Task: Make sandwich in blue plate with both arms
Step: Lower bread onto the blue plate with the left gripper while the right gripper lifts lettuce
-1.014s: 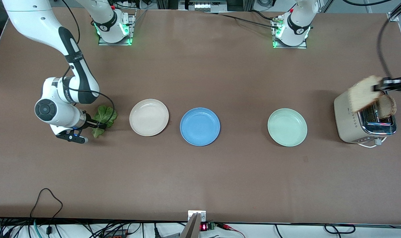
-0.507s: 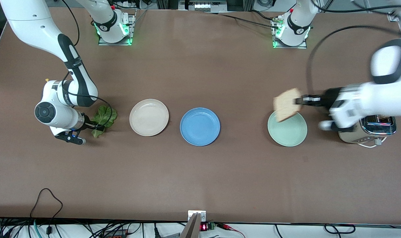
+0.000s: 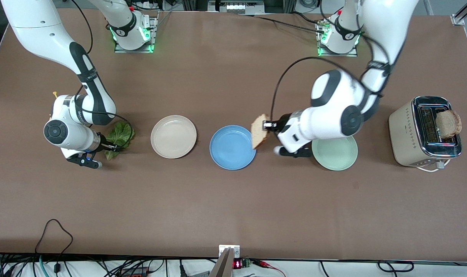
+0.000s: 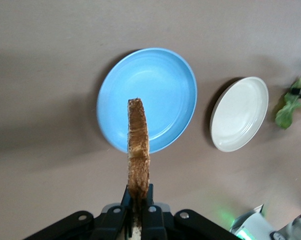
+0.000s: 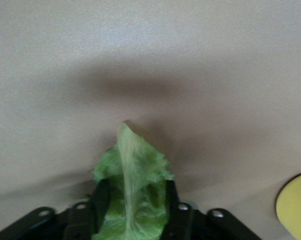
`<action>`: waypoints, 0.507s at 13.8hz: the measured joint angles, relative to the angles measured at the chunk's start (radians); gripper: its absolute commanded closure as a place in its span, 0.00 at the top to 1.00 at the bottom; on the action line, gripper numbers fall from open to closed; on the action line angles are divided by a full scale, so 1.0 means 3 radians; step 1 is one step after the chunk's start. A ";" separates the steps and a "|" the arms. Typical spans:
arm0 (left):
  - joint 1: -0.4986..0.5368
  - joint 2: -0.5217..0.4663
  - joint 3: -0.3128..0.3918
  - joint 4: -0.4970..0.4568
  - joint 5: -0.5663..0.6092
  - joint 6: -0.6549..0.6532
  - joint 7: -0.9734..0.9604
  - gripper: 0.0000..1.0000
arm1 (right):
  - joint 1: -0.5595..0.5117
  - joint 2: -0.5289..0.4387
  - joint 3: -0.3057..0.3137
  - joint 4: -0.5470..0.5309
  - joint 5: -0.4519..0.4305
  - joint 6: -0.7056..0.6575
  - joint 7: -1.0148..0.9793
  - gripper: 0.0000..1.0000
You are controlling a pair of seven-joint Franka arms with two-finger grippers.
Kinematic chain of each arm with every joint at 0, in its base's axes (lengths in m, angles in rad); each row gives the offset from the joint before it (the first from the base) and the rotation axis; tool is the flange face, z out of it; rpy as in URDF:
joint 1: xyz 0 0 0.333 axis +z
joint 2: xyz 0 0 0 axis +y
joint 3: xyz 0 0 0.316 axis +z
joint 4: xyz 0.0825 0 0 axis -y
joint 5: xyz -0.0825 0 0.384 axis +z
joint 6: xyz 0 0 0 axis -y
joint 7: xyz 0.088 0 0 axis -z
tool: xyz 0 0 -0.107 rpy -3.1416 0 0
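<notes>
My left gripper [image 3: 267,125] is shut on a light-brown bread slice [image 3: 258,131] and holds it on edge over the rim of the blue plate [image 3: 229,154] toward the left arm's end. In the left wrist view the slice [image 4: 138,145] stands upright from the gripper [image 4: 139,197] over the bare blue plate [image 4: 160,90]. My right gripper [image 3: 111,145] is closing on a ruffled green lettuce leaf [image 3: 120,134], low at the table near the right arm's end. The leaf [image 5: 131,165] fills the gap between the fingers [image 5: 101,200]. A second bread slice [image 3: 448,124] stands in the toaster [image 3: 404,134].
A cream-white plate [image 3: 173,136] sits between the lettuce and the blue plate. A mint-green plate [image 3: 339,156] lies partly under my left wrist. The toaster stands at the left arm's end of the table. Cables hang at the table's near edge.
My left arm has carried the bread slice from above the toaster, over the mint-green plate, to the blue plate's rim. The right gripper has hardly moved at the lettuce.
</notes>
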 measured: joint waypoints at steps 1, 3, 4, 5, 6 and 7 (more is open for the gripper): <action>-0.0051 0.0071 -0.0001 0.0001 -0.0040 0.0144 0.0004 0.01 | 0.0007 -0.0001 0.0001 0.0001 0.0000 0.0000 0.0000 0.06; -0.0153 0.0177 -0.0001 0.0006 -0.0083 0.0396 0.0001 0.01 | 0.0012 -0.0002 0.0001 0.0002 0.0000 -0.0001 -0.0003 0.04; -0.0193 0.0223 -0.0001 0.0009 -0.0166 0.0489 0.0001 0.01 | 0.0012 -0.0003 0.0001 0.0002 0.0000 -0.0001 -0.0004 0.02; -0.0232 0.0270 0.0000 0.0009 -0.0255 0.0567 0.0004 0.01 | 0.0012 -0.0004 0.0001 0.0002 0.0000 -0.0002 -0.0005 0.02; -0.0273 0.0314 -0.0001 0.0010 -0.0314 0.0649 0.0004 0.01 | 0.0013 -0.0007 0.0001 0.0003 0.0000 -0.0002 -0.0008 0.02; -0.0319 0.0359 -0.0001 0.0011 -0.0342 0.0728 0.0004 0.01 | 0.0013 -0.0011 0.0001 0.0006 0.0000 -0.0002 -0.0013 0.02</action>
